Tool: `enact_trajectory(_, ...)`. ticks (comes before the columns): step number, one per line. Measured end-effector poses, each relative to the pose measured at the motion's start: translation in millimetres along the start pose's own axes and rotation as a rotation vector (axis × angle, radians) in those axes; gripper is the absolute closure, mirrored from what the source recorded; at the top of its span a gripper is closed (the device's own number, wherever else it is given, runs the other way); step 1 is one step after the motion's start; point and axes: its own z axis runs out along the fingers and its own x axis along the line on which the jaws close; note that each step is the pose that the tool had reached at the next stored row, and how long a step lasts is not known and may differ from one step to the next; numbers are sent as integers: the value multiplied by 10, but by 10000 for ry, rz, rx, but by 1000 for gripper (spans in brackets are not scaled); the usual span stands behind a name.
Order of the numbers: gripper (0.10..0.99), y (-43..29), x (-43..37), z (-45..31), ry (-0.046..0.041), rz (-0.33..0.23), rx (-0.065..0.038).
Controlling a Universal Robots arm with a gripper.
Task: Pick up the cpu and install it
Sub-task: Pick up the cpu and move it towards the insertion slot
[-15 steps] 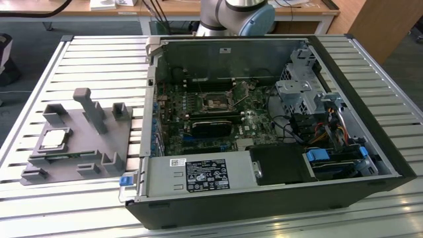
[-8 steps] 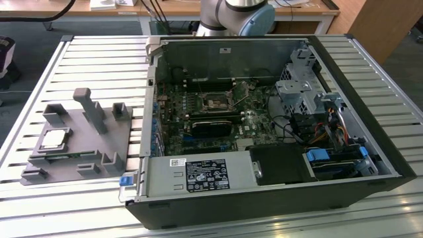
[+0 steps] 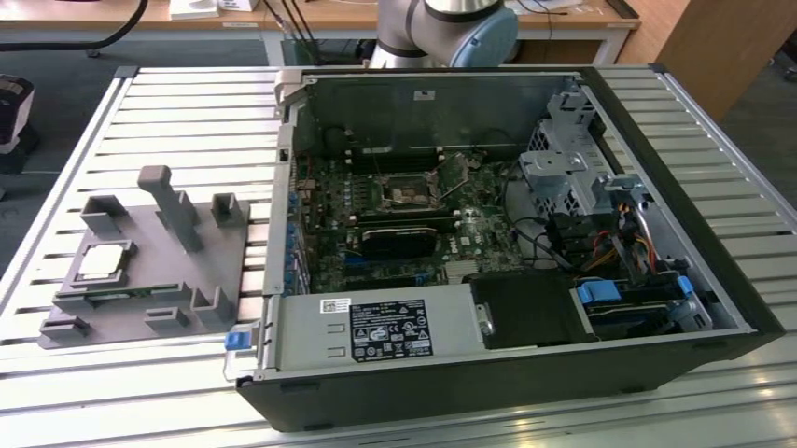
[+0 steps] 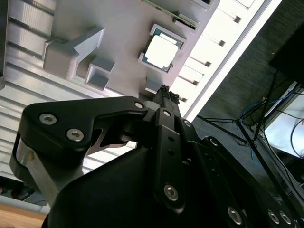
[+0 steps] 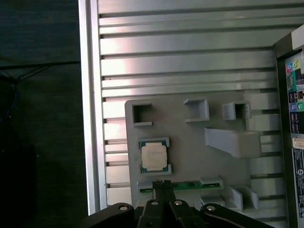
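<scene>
Pickup is not yet done: the cpu (image 3: 103,261) lies in its pocket on the grey tray (image 3: 162,263), well apart from the empty motherboard socket (image 3: 409,193) inside the open computer case (image 3: 697,280). In the first wrist view the gripper (image 5: 161,183) hangs high above the table, its fingers closed on nothing.

Dark floor (image 3: 50,75) — wooden desk (image 3: 349,17) behind

Silvery cpu (image 5: 154,156); grey tray (image 5: 190,152); black pincer (image 5: 161,182); green memory stick (image 5: 187,185); ribbed silver table (image 5: 190,47).
</scene>
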Motion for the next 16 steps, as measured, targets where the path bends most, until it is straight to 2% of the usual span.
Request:
enact_trajectory(9,980,-3,0,72,-1,0,-13)
enact_trajectory(16,980,-5,0,97,-1,0,-14)
